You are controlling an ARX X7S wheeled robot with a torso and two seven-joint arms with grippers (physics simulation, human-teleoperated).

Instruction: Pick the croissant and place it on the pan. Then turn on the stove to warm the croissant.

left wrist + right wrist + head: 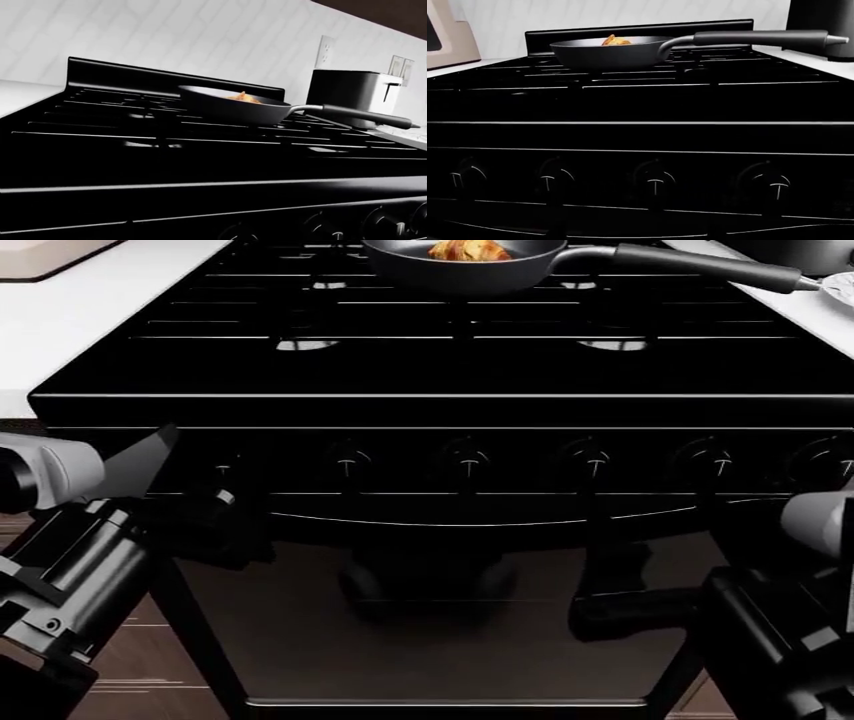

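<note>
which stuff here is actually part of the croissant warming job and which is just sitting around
Part of the job:
- croissant, already in the pan
- pan on the back grate
- stove
- front knobs, not yet turned by either arm

Just sitting around:
- silver toaster
- wall outlet
- white counter

Open air fronts the stove (441,370) knobs (466,460); nothing blocks them.

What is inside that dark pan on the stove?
A golden croissant lies in the pan, which sits on the stove grates. The pan's rim hides the pastry's underside, and the burner below is hidden too.
</note>
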